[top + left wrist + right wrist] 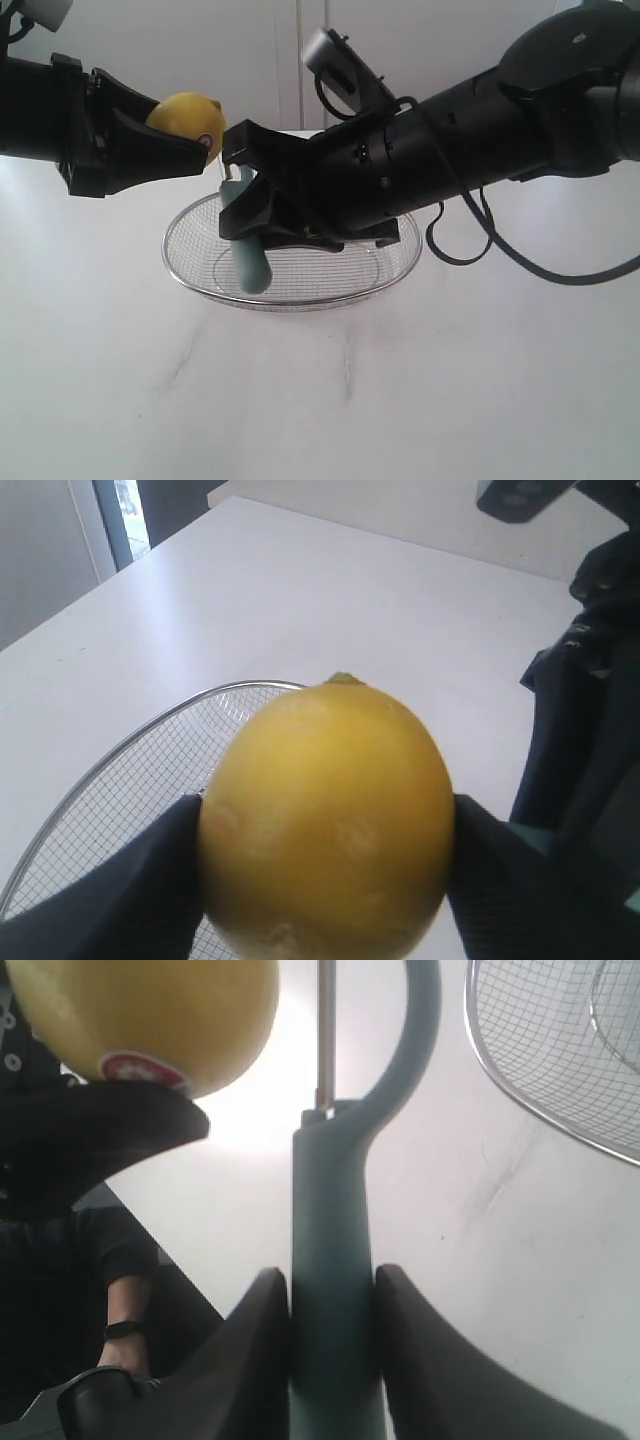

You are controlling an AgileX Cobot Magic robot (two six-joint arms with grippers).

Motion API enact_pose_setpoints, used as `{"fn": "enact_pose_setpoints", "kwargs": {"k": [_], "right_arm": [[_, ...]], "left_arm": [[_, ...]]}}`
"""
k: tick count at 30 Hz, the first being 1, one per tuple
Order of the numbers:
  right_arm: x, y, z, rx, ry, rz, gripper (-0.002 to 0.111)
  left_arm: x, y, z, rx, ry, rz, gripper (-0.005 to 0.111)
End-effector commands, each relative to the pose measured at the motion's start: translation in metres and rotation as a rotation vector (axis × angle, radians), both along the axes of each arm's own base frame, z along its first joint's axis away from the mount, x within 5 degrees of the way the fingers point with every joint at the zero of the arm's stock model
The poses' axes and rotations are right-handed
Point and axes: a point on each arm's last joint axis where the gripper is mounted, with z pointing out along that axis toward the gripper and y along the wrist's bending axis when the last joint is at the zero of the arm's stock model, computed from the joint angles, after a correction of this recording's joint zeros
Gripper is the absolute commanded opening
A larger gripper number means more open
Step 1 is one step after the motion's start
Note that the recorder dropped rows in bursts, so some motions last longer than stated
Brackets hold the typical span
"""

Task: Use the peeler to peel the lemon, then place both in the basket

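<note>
Lemon (187,120) clamped betw L gripper (325,865) fingers, held in air. Peeler (249,258) gripped by its handle in R gripper (330,1282), blade end up just beside lemon; contact unclear. Basket (290,304) on table (420,400), below both grippers.

White table (330,400), faint grey veins, filling lower exterior view. Behind it pale wall (180,60), split by two vertical seams (300,60). Evenly lit, soft shadows on tabletop. In left wrist view, bright window strip (125,515) with dark frame past table's far corner, grey panel (40,560) beside it. In right wrist view, strong glare on tabletop, thin dark scuff (495,1185).
</note>
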Motion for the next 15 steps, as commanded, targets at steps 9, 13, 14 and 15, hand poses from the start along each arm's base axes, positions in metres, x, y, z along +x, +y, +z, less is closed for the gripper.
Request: {"fn": "enact_pose_setpoints", "kwargs": {"k": [9,13,14,15], "right_arm": [[-0.0008,-0.0002,0.0017,0.016,0.013,0.001,0.000],[0.0024,-0.0007,0.0020,0.021,0.010,-0.040,0.000],[0.0027,-0.0008,0.0022,0.022,0.009,-0.044,0.000],[0.0029,-0.0007,0.0023,0.024,0.011,-0.047,0.000]], "left_arm": [[-0.0017,-0.0003,0.0048,-0.027,-0.007,-0.005,0.000],[-0.0017,-0.0003,0.0048,-0.027,-0.007,-0.005,0.000],[-0.0017,-0.0003,0.0048,-0.027,-0.007,-0.005,0.000],[-0.0017,-0.0003,0.0048,-0.027,-0.007,-0.005,0.000]]}}
